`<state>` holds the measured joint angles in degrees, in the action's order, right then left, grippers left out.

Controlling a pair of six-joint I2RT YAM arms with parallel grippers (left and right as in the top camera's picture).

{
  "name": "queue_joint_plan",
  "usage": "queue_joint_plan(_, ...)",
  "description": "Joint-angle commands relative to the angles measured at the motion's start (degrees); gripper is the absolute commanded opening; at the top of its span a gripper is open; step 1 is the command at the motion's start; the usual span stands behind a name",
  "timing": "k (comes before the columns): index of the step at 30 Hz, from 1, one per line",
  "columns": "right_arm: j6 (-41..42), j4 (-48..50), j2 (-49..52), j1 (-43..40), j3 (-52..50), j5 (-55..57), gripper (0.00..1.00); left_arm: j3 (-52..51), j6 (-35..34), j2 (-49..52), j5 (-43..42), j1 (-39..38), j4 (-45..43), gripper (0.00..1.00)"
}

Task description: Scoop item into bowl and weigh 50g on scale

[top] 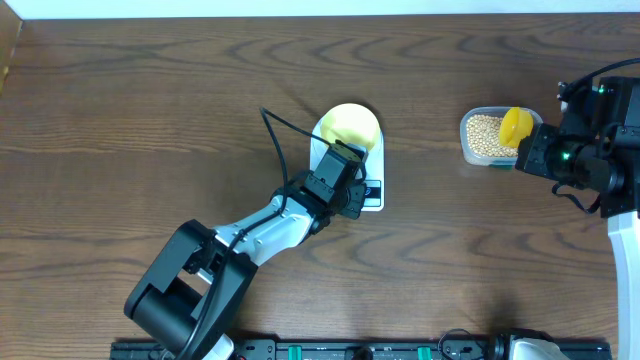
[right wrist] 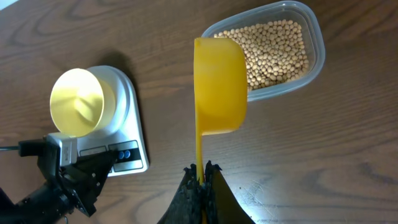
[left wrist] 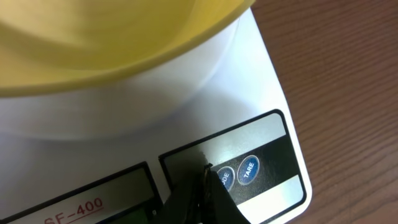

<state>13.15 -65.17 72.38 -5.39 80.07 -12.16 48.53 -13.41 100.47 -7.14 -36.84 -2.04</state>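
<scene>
The pale yellow bowl (top: 350,125) stands empty on the white scale (top: 372,200); both also show in the right wrist view, the bowl (right wrist: 78,102) on the scale (right wrist: 130,124). My left gripper (left wrist: 205,171) is shut, its tips down on the scale's front panel (left wrist: 267,162) beside the blue buttons (left wrist: 247,169). My right gripper (right wrist: 201,169) is shut on the handle of the bright yellow scoop (right wrist: 219,84), held over the near rim of the clear tub (right wrist: 314,46) of tan beans (right wrist: 273,50). The scoop's inside is hidden.
The tub (top: 468,140) sits on the wooden table to the right of the scale, with the scoop (top: 515,125) over it. The left arm (top: 260,230) stretches from the front edge to the scale. A cable (top: 275,135) loops beside the scale.
</scene>
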Motion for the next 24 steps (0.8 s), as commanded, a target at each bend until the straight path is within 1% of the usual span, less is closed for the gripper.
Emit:
queue_joint_plan(1,-0.4,-0.2,0.4,-0.3,1.1,-0.4,0.01,-1.4,0.7,3.7,1.9,0.1,2.3,0.07)
queue_joint_plan(7,-0.4,-0.5,0.4,-0.3,1.1,-0.4,0.01,-1.4,0.7,3.7,4.3,0.2,5.0,0.07)
queue_joint_plan(11,-0.3,-0.5,0.4,-0.3,1.1,-0.4,0.01,-1.4,0.7,3.7,4.4,0.2,6.3,0.07)
queue_joint_plan(24,-0.3,-1.2,0.4,-0.3,1.1,-0.4,0.01,-1.4,0.7,5.2,5.2,0.2,6.1,0.07)
